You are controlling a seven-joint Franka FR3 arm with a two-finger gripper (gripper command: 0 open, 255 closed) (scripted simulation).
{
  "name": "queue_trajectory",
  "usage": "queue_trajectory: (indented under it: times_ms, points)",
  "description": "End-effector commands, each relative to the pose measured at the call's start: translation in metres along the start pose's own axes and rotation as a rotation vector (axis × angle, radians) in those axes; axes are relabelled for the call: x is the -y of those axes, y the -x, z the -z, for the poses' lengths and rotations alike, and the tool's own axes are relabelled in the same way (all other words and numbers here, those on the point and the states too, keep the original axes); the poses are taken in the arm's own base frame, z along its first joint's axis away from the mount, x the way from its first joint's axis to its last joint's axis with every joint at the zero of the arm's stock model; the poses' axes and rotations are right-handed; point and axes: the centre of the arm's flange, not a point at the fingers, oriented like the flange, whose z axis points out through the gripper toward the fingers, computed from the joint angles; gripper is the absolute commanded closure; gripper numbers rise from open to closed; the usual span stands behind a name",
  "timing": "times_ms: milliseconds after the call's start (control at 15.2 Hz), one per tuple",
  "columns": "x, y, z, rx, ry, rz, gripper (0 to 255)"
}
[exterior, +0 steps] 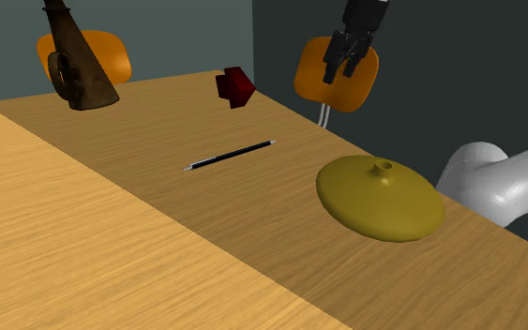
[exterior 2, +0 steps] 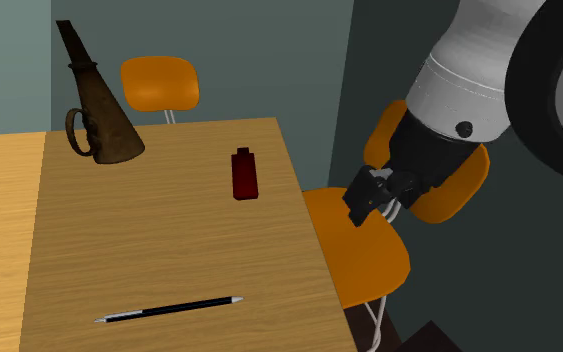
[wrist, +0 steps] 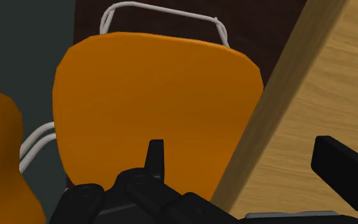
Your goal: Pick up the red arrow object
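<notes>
Dark red arrow-shaped block (exterior: 236,87): one, lying on the wooden table (exterior: 112,244) near its far edge, well apart from the claw.

Black two-finger gripper (exterior: 339,75): off the table, beyond its edge. Fingers stand wide apart, gripping nothing.

Shoulder view takes in:
- flat olive-yellow disc with a small knob (exterior: 380,197), one, on the table nearest the white arm (exterior: 496,178)
- thin black pen with a silver tip (exterior: 231,156), one, between the disc and the red block
- dark brown cone-shaped jug with a loop handle (exterior: 79,61), one, at the view's left

Second exterior view adds:
- the gripper (exterior 2: 367,212) hanging above the seat of an orange chair (exterior 2: 354,250) just beside the table's (exterior 2: 149,230) right edge
- the red block (exterior 2: 244,173) close to that edge
- the jug (exterior 2: 99,110), the pen (exterior 2: 169,309), and a second orange chair (exterior 2: 159,82) behind the table

Chairs counted: two.

Wrist view: orange seat with a white wire frame (wrist: 158,95) beneath the spread fingers (wrist: 155,156), with the table edge (wrist: 323,95) alongside.
</notes>
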Motion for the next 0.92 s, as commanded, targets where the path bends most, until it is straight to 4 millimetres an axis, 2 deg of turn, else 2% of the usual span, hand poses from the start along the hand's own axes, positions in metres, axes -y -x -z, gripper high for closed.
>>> queue_trajectory:
  times_ms: [0,396,858]
  points:
    - [0.0,0.0,0.0,0.0,0.0,0.0,0]
    - [0.044,-0.079,-0.003,0.09,-0.002,-0.009,0]
    - [0.095,-0.171,-0.014,0.195,-0.005,-0.02,0]
